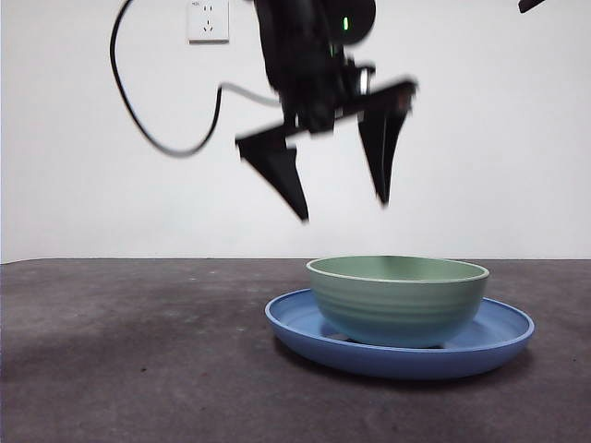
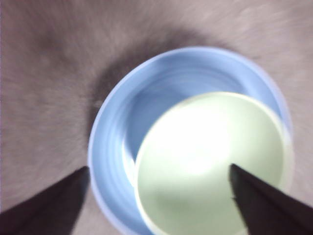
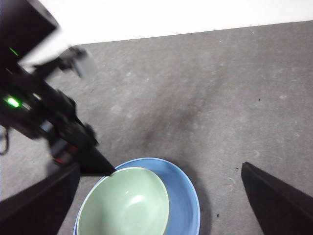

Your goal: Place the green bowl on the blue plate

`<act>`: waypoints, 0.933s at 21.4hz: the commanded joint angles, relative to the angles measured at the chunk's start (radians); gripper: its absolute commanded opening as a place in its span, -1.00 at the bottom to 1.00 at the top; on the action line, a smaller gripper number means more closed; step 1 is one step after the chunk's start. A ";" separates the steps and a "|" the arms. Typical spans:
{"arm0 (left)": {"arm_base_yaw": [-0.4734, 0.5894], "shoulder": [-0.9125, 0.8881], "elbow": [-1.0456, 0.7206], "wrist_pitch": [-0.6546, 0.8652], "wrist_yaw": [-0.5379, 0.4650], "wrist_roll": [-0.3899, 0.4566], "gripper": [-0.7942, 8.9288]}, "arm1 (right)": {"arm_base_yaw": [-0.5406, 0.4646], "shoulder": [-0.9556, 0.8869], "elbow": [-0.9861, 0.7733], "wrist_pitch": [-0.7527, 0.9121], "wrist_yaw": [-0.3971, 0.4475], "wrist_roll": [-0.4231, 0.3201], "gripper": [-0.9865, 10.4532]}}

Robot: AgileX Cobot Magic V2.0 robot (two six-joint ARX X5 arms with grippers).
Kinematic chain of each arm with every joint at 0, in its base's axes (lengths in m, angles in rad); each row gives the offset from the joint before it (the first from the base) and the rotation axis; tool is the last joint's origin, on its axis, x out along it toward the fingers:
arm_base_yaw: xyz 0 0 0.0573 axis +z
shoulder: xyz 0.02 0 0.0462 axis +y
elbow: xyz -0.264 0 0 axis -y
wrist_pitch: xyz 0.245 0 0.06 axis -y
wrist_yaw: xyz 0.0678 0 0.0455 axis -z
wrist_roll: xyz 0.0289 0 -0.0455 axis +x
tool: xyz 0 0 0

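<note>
Green bowl (image 1: 397, 297) sits inside blue plate (image 1: 503, 343), off-centre, on grey table (image 1: 138, 351). Left gripper (image 1: 343, 210) hangs above bowl, jaws spread, empty; right gripper (image 3: 161, 196) also spread, high up. White wall socket (image 1: 208, 20) behind; no legible writing.

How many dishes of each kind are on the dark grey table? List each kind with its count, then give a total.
Pale mint-green ridged round bowl: 1, sitting inside the plate, off-centre
Wide shallow glossy blue round plate: 1, on the dark grey table
Total: 2 dishes
The left gripper hangs open above them, holding nothing.
</note>
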 commanded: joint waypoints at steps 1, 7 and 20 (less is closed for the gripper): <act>-0.009 -0.006 0.101 -0.090 0.008 0.082 0.48 | 0.004 0.007 0.017 0.007 -0.003 0.000 0.22; -0.012 -0.244 0.109 -0.224 0.008 0.115 0.54 | 0.004 0.008 0.017 0.007 -0.003 0.000 0.22; -0.012 -0.926 -0.117 -0.228 0.008 0.205 0.51 | 0.004 0.007 0.017 0.005 -0.003 -0.001 0.22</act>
